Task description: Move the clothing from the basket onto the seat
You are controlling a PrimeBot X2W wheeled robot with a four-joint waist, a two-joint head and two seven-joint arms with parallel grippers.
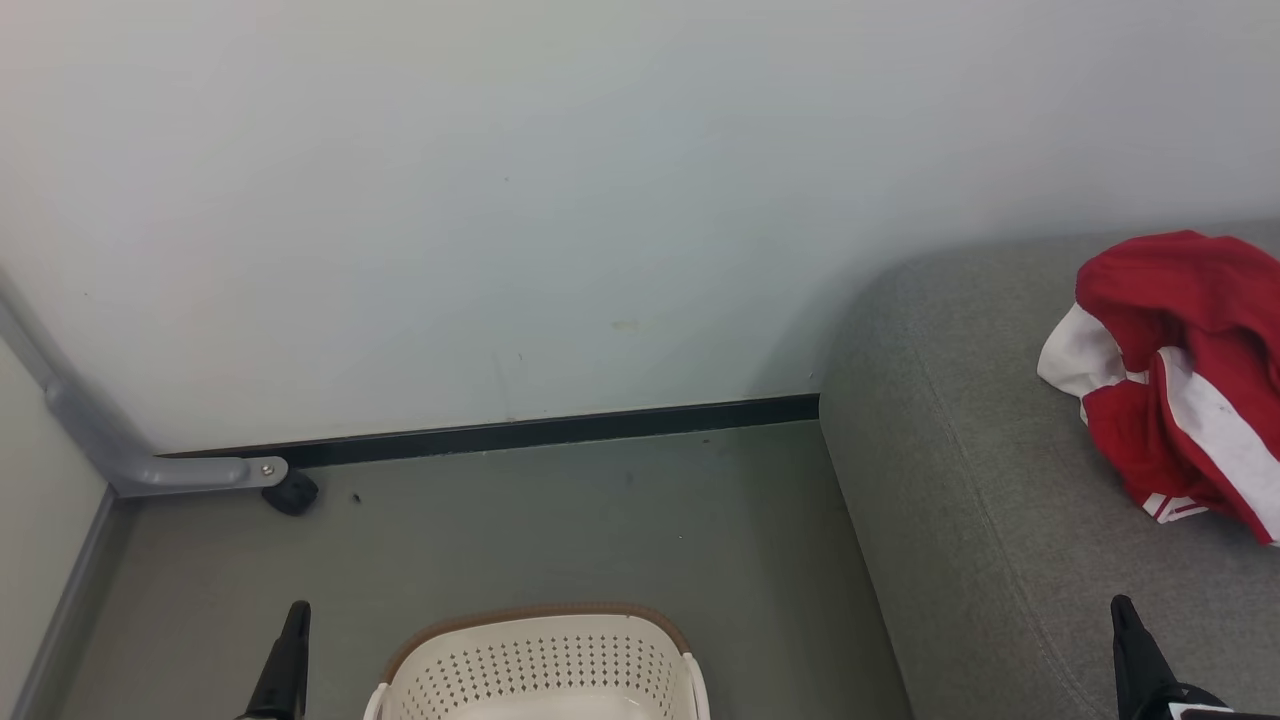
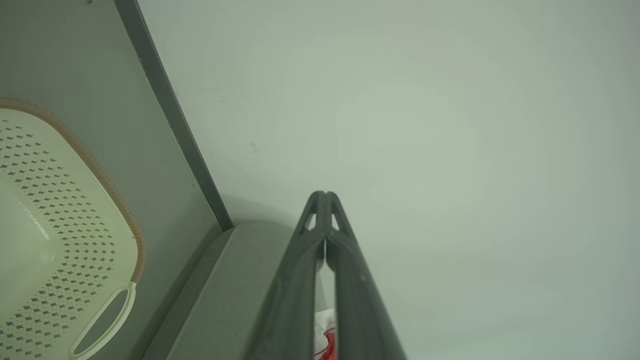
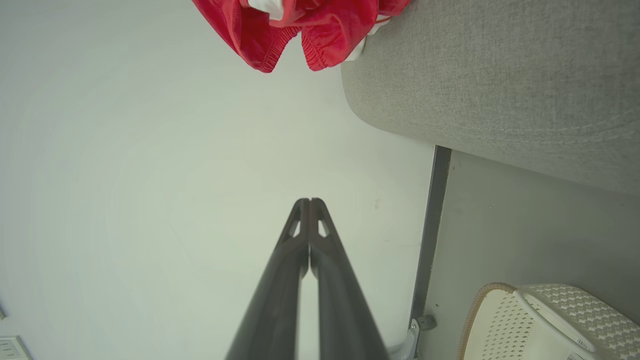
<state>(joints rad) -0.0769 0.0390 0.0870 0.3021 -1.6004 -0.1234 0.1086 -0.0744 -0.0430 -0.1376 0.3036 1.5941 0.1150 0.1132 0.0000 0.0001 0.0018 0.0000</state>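
Closed left pincer point(image 1: 298, 610) beside basket point(image 1: 540, 660) on floor point(image 1: 600, 520); clothing point(image 1: 1180, 370) on seat point(image 1: 960, 500).

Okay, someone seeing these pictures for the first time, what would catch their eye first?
The bright red-and-white clothing heaped on the grey seat, at the right of the head view, stands out most against the pale wall. Next comes the cream basket with its brown rim, on the floor at bottom centre; what shows of its inside looks empty. The left gripper and right gripper are shut, holding nothing.
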